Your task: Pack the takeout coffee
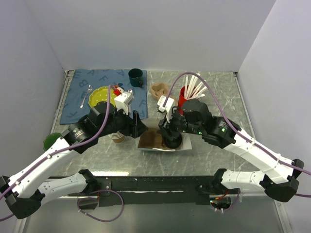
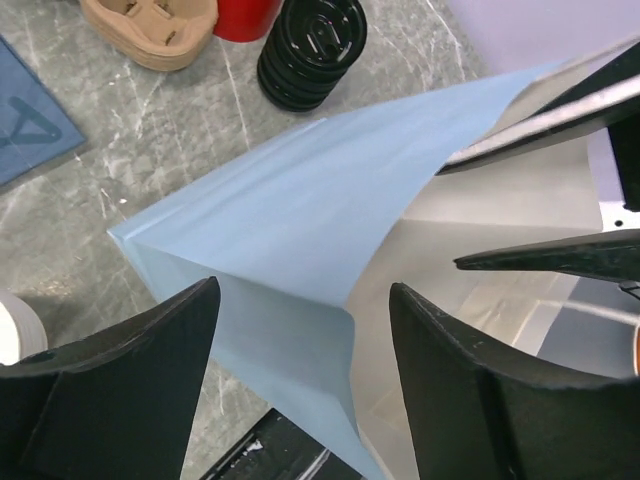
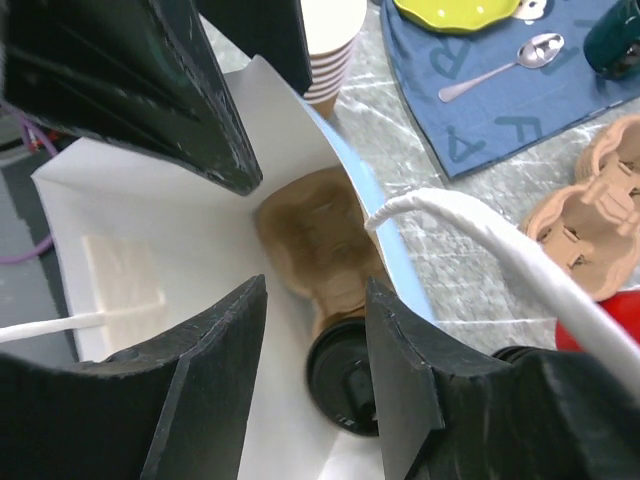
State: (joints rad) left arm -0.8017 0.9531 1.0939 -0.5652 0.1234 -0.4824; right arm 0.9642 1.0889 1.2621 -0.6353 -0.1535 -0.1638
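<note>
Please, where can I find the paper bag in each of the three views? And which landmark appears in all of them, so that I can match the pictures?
Top external: the paper bag is in the centre, slightly below the middle.
Left wrist: it fills the middle, and its light blue outer wall faces the camera.
Right wrist: it is at left and centre, and its white inside shows through the open mouth.
Shared landmark: the cardboard cup carrier.
</note>
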